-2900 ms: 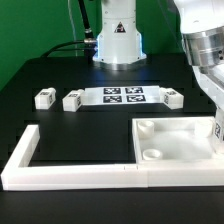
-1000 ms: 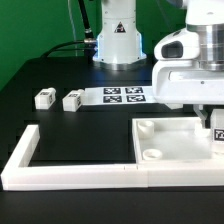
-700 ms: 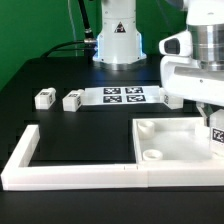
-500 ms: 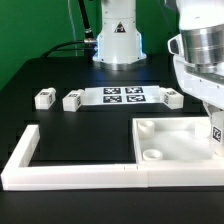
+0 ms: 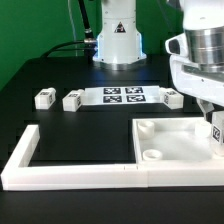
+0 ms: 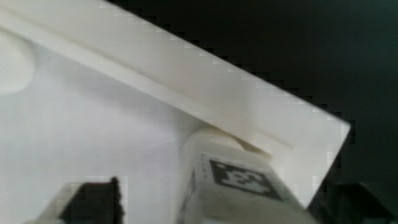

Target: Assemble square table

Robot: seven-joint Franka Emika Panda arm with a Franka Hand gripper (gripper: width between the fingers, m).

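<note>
The square table slab [image 5: 178, 141] lies rim-up at the exterior view's right, with a round hole [image 5: 152, 155] at its near corner. One white tagged leg [image 5: 218, 134] stands upright in the slab's right corner; it also shows in the wrist view [image 6: 235, 176]. My gripper [image 5: 214, 116] hangs over that leg. In the wrist view the gripper [image 6: 228, 206] straddles the leg, with its dark fingers [image 6: 96, 200] spread and a gap on one side. Three loose leg blocks [image 5: 44, 98], [image 5: 73, 99], [image 5: 172, 97] lie on the black table.
The marker board [image 5: 124, 96] lies between the loose legs. The long white L-shaped border wall [image 5: 60, 172] runs along the front and left. The robot base [image 5: 117, 40] stands at the back.
My hand has turned, uncovering the third loose leg block. The leg in the slab's corner has stayed put.
</note>
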